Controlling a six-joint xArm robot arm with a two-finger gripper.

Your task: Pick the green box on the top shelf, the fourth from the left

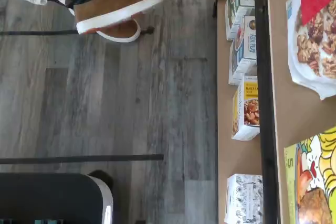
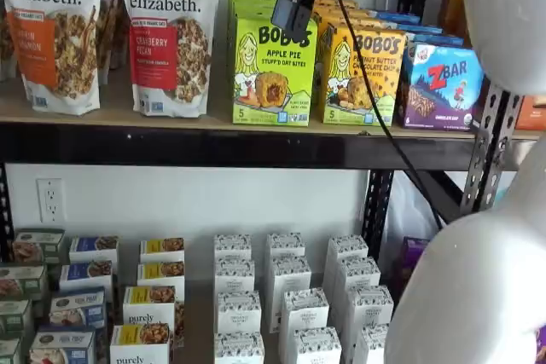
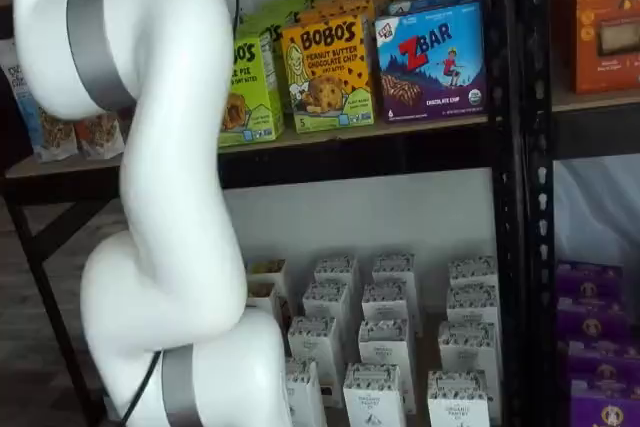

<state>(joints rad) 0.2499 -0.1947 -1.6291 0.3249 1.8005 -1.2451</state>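
The green box point(image 2: 273, 70), a lime-green Bobo's Apple Pie carton, stands at the front of the top shelf point(image 2: 213, 147) in both shelf views. In a shelf view point(image 3: 250, 87) my white arm hides part of it. The wrist view shows a corner of its front point(image 1: 315, 182) beyond the shelf's black beam point(image 1: 265, 103). My gripper point(image 2: 294, 8) hangs from the view's top edge, just above and in front of the green box's upper right corner, a cable trailing beside it. Its black fingers show side-on, with no gap to be seen and no box in them.
Two purely elizabeth bags point(image 2: 171, 36) stand left of the green box. A yellow-orange Bobo's box point(image 2: 363, 74) and a blue ZBar box point(image 2: 439, 83) stand right of it. White cartons point(image 2: 286, 296) fill the lower shelf. A person's brown shoe point(image 1: 115, 6) is on the floor. My arm point(image 3: 170, 197) fills the foreground.
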